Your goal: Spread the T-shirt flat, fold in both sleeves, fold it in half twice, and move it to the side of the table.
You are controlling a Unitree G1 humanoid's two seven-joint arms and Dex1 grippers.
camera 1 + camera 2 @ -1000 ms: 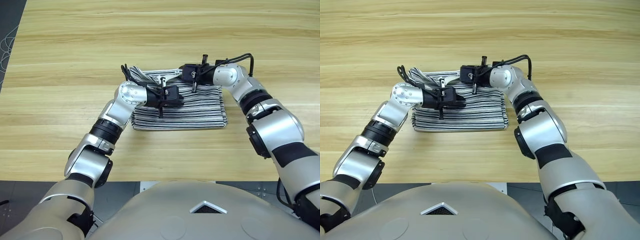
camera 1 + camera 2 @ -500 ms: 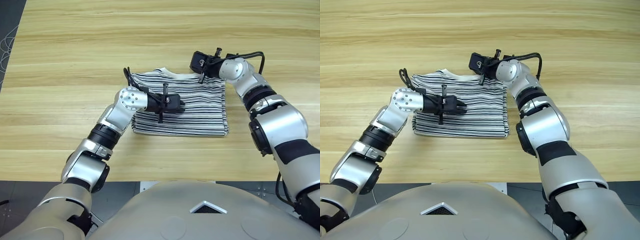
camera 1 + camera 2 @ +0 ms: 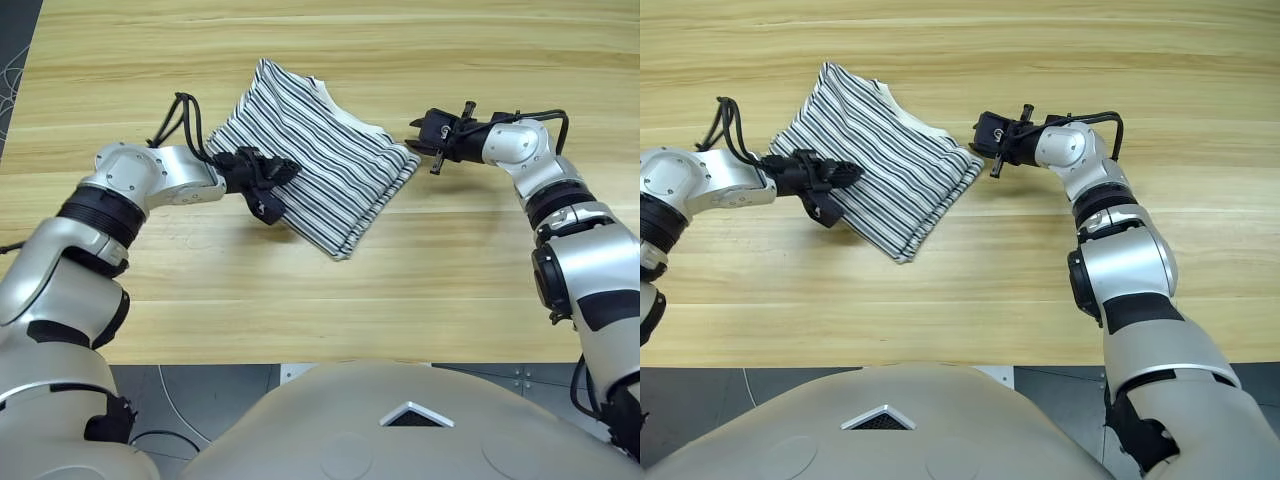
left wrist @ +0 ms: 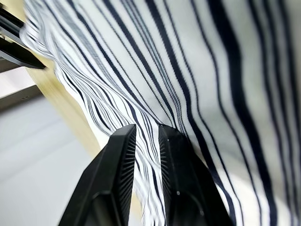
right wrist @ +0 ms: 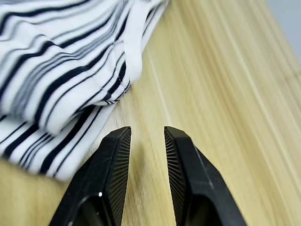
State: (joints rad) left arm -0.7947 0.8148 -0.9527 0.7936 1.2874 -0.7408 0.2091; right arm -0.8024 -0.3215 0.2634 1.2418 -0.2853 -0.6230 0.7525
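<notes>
Left end effector (image 4: 146,133) pinches folded T-shirt (image 3: 330,160) (striped)

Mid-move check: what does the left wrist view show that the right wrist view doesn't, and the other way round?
Left wrist view: the left gripper pinched shut on a fold of the striped T-shirt, seen up close.
Right wrist view: the right gripper open and empty over the bare table, beside the shirt's corner with its white edging.
Both: striped fabric and a stretch of the light wood tabletop.

The folded striped T-shirt (image 3: 320,170) lies askew on the wooden table (image 3: 450,60).
</notes>
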